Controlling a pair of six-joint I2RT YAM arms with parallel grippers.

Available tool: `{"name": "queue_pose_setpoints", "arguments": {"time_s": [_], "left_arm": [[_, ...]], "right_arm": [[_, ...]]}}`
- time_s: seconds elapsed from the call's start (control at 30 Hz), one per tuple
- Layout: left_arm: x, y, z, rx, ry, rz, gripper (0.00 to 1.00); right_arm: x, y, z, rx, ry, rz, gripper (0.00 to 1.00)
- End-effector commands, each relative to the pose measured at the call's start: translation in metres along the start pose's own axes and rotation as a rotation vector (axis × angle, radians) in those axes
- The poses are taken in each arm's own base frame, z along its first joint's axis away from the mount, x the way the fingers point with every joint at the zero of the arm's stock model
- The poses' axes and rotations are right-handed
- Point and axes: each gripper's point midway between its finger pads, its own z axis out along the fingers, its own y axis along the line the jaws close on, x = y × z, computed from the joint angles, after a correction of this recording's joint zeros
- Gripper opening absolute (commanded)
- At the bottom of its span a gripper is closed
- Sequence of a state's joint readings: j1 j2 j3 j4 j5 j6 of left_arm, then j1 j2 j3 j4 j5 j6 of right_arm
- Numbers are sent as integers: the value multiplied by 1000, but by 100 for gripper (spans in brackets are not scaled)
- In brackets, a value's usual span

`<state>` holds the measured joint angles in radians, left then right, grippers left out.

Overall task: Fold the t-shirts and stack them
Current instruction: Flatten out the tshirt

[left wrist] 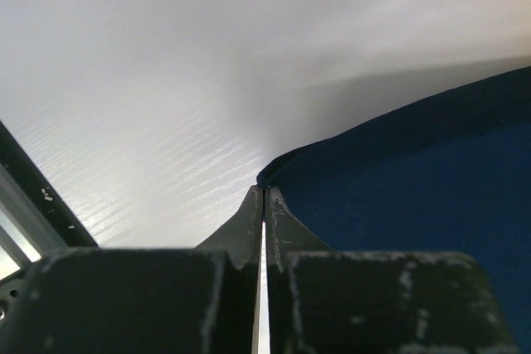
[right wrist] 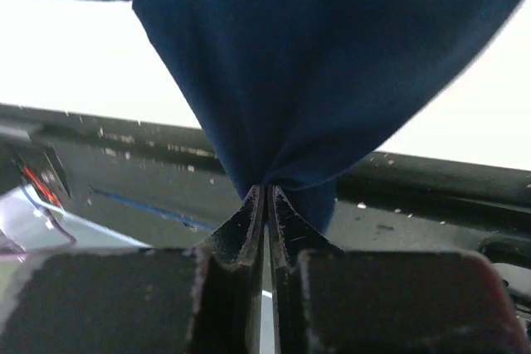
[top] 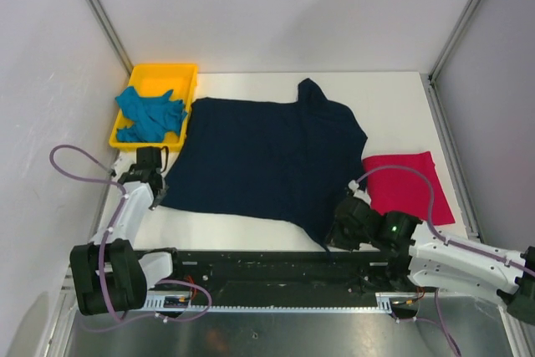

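1. Spread mid-worktop (top: pixel 217 230): navy t-shirt (top: pixel 259 156); right fingers (right wrist: pixel 249 215) clamped on its near-right corner, lifted.
2. Left fingers (left wrist: pixel 244 220) closed at near-left corner; hold on cloth unconfirmed.
3. Judgement: raise both corners evenly, carry far, keep hem taut.

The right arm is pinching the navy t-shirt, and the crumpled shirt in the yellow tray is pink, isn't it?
Not pink: the top external view shows the teal t-shirt crumpled in the yellow tray. The right gripper does pinch the navy t-shirt.
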<state>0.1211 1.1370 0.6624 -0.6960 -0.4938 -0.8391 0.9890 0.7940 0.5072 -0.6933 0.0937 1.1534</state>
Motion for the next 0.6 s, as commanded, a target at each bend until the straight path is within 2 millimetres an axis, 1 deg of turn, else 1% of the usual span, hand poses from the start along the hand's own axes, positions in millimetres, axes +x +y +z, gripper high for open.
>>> {"name": "queue_pose_setpoints", "arguments": {"time_s": [0.0, 0.07, 0.17, 0.23, 0.3, 0.37, 0.43, 0.47, 0.5, 0.57], "left_arm": [[-6, 17, -2, -52, -37, -28, 0], [-6, 16, -1, -53, -34, -26, 0], [-8, 14, -1, -55, -31, -17, 0], [-11, 13, -2, -56, -35, -12, 0], [-15, 13, -2, -60, -46, -10, 0], [-20, 13, -3, -63, -52, -13, 0], [-23, 13, -3, -64, -53, -13, 0], [-25, 13, -3, -67, -54, -13, 0], [-26, 13, -3, -68, -55, -9, 0], [-28, 13, -2, -71, -57, -4, 0]], "right_arm": [[7, 20, -3, -27, -25, 25, 10], [-2, 25, -2, -5, -47, -16, 17], [-28, 33, -3, 3, -90, -34, 21], [-43, 35, -4, -16, -100, -9, 18], [-53, 42, -6, -57, -110, 14, 13], [-53, 53, -5, -91, -106, 27, 9], [-47, 67, 1, -110, -92, 20, 6], [-41, 72, 4, -105, -83, 2, 6], [-38, 74, 6, -82, -85, -10, 8], [-43, 63, 7, -5, -118, -10, 14]]}}
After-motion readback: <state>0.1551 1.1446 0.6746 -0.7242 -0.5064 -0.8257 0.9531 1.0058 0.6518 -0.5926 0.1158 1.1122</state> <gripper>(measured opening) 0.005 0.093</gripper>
